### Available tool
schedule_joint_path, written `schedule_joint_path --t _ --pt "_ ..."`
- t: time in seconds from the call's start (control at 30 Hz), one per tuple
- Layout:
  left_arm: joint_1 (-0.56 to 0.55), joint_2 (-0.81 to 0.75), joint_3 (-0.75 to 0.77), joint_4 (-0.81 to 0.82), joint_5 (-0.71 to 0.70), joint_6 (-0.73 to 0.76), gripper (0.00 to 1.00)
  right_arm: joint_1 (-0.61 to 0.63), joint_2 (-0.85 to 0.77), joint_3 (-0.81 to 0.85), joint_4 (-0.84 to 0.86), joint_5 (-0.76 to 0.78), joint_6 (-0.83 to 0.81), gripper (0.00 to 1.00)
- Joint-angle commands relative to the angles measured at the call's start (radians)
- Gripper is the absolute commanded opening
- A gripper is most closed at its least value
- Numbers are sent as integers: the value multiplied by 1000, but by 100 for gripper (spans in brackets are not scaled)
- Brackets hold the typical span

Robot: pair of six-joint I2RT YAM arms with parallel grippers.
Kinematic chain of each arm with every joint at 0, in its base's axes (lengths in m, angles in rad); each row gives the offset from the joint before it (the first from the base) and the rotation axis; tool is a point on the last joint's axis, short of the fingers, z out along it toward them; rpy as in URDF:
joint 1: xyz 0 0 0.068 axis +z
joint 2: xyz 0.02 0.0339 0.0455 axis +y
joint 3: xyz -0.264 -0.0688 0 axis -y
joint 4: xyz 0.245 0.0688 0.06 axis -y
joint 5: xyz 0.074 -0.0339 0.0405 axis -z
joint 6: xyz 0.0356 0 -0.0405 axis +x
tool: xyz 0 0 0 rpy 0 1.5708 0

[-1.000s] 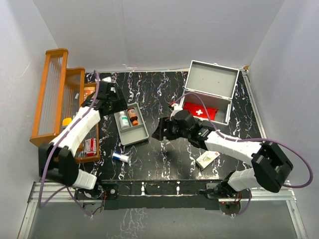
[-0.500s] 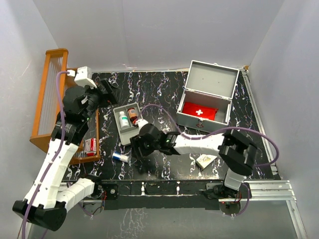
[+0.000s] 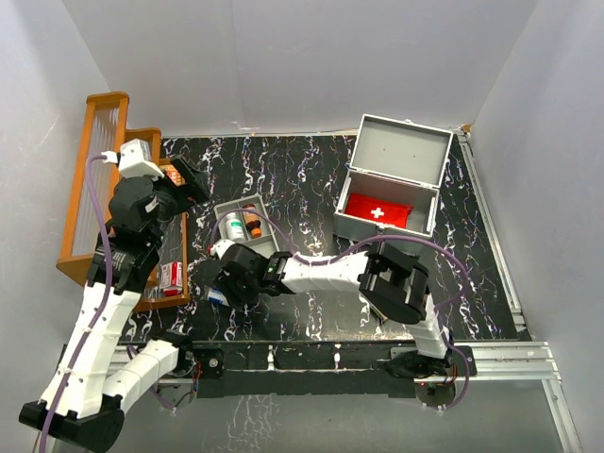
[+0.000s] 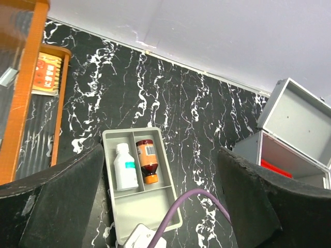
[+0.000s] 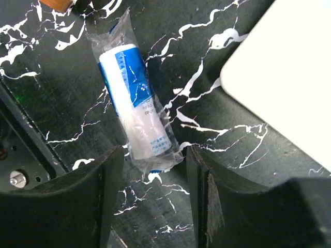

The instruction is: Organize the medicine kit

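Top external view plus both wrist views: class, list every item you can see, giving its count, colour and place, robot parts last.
Kit: one, grey, lid open, back right.
Pouch: one, red, inside kit.
Tray: one, grey, centre-left.
Bottles: two, white and brown, in tray.
Roll: one, blue-white, wrapped, front left.
Rack: one, orange wood, left.
Box: one, red-white, in rack.
Table: one, black marble.
Left arm: white-black, jaws open.
Right arm: white-black, jaws open astride roll's end.
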Motion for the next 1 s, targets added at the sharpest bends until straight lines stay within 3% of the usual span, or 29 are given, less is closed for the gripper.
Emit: schedule_joint_path --t 0.0,0.3,0.63,0.97 --pt "3 -67 -1 9 -106 -13 89 0 34 85 -48 5 -90 48" --pt "3 -99 -1 7 -131 -17 90 0 81 173 -109 36 -129 56" --pt "3 -53 44 -11 -113 -10 91 0 170 289 -188 8 -182 54" --pt "3 -37 86 -26 -87 -10 91 -1 142 284 -257 -48 -379 31"
